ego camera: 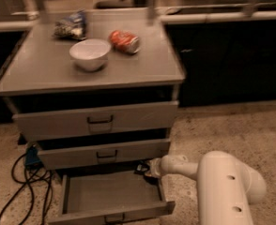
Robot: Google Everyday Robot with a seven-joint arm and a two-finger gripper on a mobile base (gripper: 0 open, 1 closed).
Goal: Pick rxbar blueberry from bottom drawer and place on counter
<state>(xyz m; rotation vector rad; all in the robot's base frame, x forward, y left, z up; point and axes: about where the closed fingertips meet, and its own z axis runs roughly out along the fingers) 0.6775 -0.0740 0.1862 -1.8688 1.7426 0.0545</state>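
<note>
The bottom drawer (pixel 107 197) stands pulled open at the foot of the cabinet, and its grey floor is bare. My gripper (pixel 146 169) hangs over the drawer's back right corner, just under the middle drawer's front. A small dark thing, the rxbar blueberry (pixel 140 166), sits at its tip, lifted off the drawer floor, with the fingers shut on it. My white arm (pixel 222 186) reaches in from the lower right. The counter (pixel 49 76) is the cabinet's grey top.
On the counter stand a white bowl (pixel 90 54), a red soda can (pixel 125 41) lying on its side and a dark-blue snack bag (pixel 71 26). Two shut drawers (pixel 100 121) are above the open one. Black cables (pixel 25 184) lie on the floor at left.
</note>
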